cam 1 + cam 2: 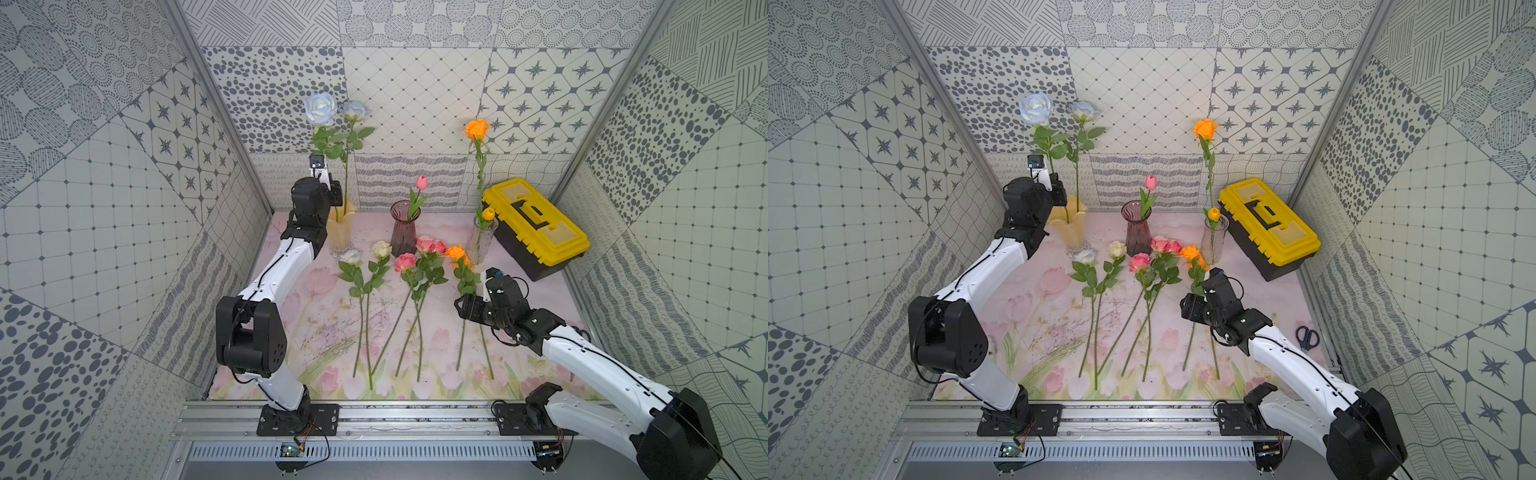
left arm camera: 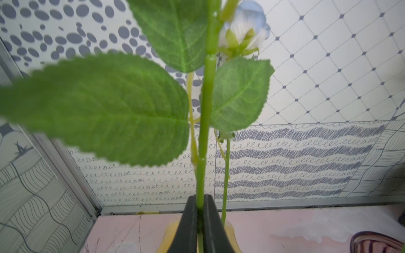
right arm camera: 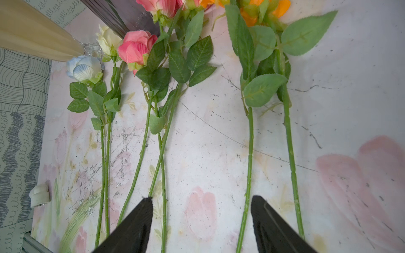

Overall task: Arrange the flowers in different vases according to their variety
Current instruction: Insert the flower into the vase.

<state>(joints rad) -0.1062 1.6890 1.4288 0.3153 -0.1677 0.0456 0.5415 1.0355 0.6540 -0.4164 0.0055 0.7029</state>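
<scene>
The left gripper [image 2: 200,197] has its jaws set narrow, with the stem of a pale-blue rose [image 1: 320,107] running up between them. They press the stem. Straight beneath the fingers sits the cream-yellow vase [image 1: 341,232], and the stem drops into its ruffled mouth. Just beside the gripper, a second pale-blue rose [image 1: 355,110] stands in the same vase. Farther off, toward the other arm, the purple vase [image 1: 404,232] holds a pink bud [image 1: 422,182]. Beyond that, the clear vase [image 1: 481,241] holds an orange rose [image 1: 476,129] and a yellow bud [image 1: 488,214].

The right gripper [image 3: 201,197] is spread wide and holds nothing, poised over the floral mat [image 1: 324,324]. Under it lie the stems of two orange roses [image 1: 456,252]. Past its fingertips, pink roses [image 1: 405,262], a cream rose [image 1: 381,249] and a white-blue rose [image 1: 350,256] lie side by side, heads toward the vases. Off to its outer side, near the clear vase, stands a yellow toolbox [image 1: 536,226].
</scene>
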